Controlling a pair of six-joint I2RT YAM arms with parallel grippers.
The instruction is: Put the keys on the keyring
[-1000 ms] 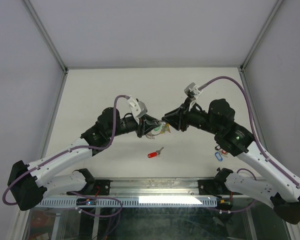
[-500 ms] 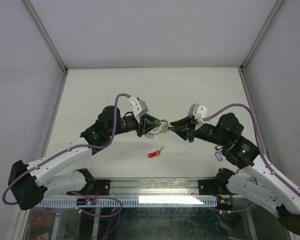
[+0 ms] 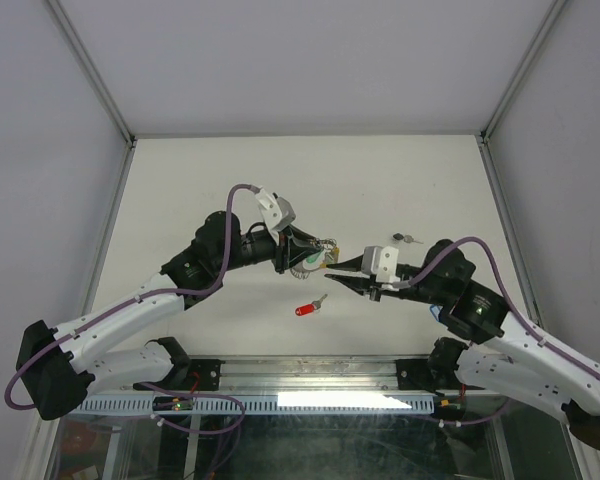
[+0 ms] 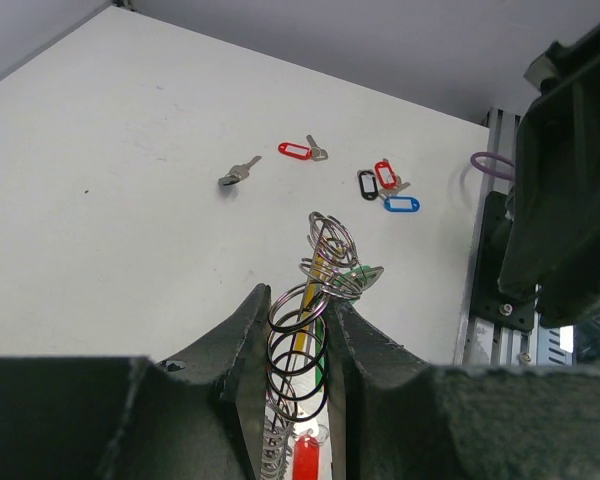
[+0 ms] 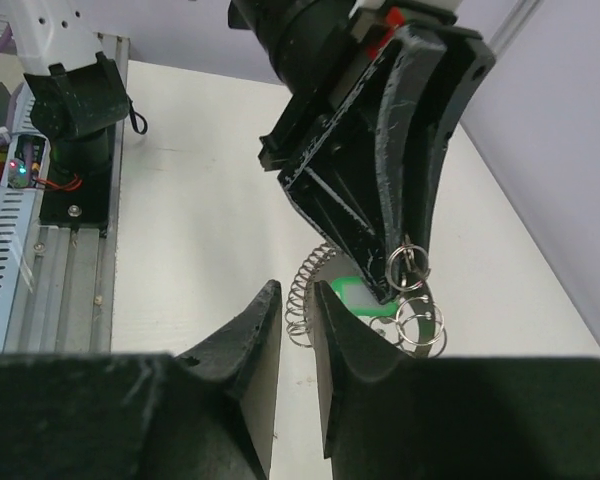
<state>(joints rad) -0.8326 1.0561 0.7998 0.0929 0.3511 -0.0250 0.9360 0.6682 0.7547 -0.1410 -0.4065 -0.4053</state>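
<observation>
Overhead: left gripper (image 3: 315,255) clamped on the keyring (image 3: 302,265), with bare table (image 3: 210,180) beyond it to the far edge. Right gripper (image 3: 332,277) sits just beside, fingertips facing it.
Left wrist: loose keys (image 4: 298,151) lie ahead, some bunched together; the table edge runs to the right.
Right wrist: jaws narrowly parted, gripping nothing. The keyring is just ahead, the rail (image 5: 40,260) to the left.

Right gripper (image 3: 335,279): pulled back from keyring (image 3: 310,255), now lower, centre frame, jaws narrower. Right arm (image 3: 480,320): swung down toward lower right. Bare key (image 3: 407,238): uncovered, right of centre.
</observation>
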